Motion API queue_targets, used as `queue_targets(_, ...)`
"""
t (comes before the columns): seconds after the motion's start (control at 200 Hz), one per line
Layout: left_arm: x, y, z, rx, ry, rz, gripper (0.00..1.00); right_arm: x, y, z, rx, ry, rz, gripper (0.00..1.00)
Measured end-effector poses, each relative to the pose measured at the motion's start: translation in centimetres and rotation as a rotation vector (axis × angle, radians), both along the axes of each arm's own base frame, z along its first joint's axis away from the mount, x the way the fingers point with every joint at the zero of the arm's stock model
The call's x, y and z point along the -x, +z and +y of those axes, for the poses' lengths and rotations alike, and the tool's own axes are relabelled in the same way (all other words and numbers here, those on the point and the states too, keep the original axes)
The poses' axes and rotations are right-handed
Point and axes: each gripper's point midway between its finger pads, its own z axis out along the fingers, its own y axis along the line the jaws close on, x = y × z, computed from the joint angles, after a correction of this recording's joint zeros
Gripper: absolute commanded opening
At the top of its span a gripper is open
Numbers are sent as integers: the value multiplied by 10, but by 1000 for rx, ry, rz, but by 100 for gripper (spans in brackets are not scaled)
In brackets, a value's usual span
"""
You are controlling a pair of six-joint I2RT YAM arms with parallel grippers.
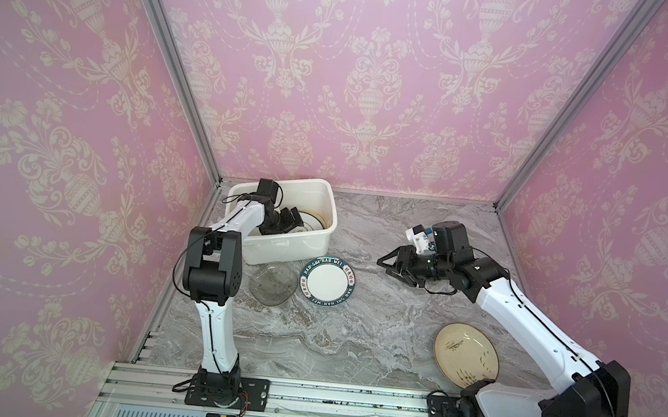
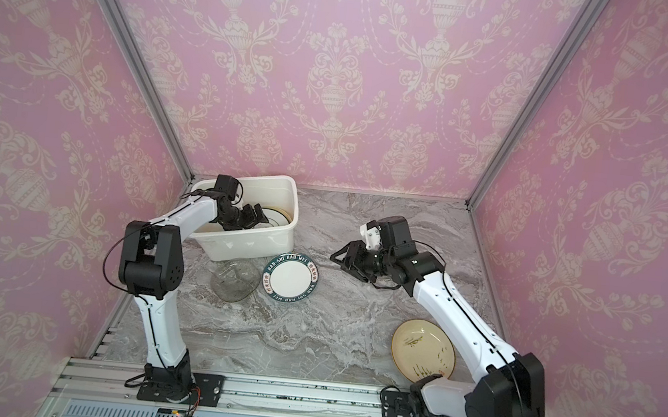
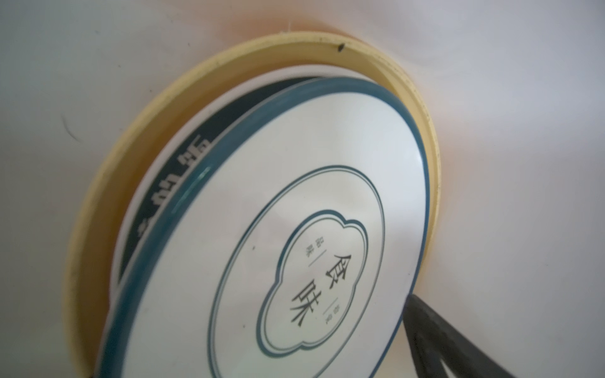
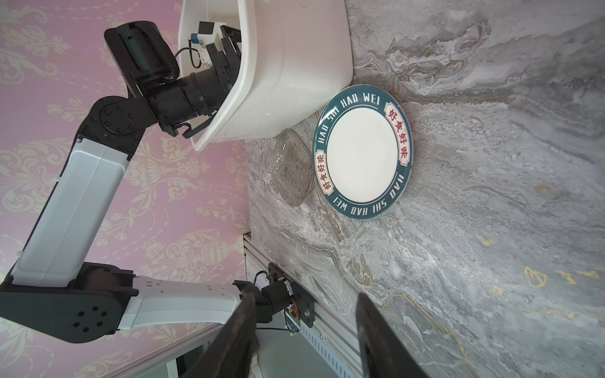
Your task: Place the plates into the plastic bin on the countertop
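Note:
The white plastic bin (image 1: 307, 243) stands at the back left of the grey marble countertop (image 1: 375, 330). My left gripper (image 1: 295, 222) reaches down into it, jaws spread, holding nothing. In the left wrist view an upturned white plate with a blue rim (image 3: 294, 203) leans on a dark-rimmed white plate (image 3: 170, 183) and a yellow plate (image 3: 108, 183); one of the fingers (image 3: 435, 330) stands beside its edge. In front of the bin lie a clear grey glass plate (image 1: 273, 284) and a white plate with a dark lettered rim (image 1: 327, 280). A cream plate (image 1: 465, 356) lies front right. My right gripper (image 1: 381, 262) hovers open and empty.
Pink patterned walls close in the left, back and right sides. An aluminium rail (image 1: 305, 399) with both arm bases runs along the front edge. The right arm's white forearm (image 1: 530, 320) passes just behind the cream plate.

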Motion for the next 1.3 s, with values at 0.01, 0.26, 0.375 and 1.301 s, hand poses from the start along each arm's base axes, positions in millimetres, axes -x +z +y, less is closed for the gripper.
queue_targets(0.01,0,0,0,-2,-1,0,99,0,0,0,0,0,0,50)
queue_targets(0.26,3,0,6,-42,1,13,99,0,0,0,-2,-3,1,50)
queue_targets(0.375,4,1,9,-62,3,24,99,-1,0,0,-2,-3,0,50)
queue_targets(1.301,16,4,11,-91,4,71,99,4,-5,-11,42,-45,-2,50)
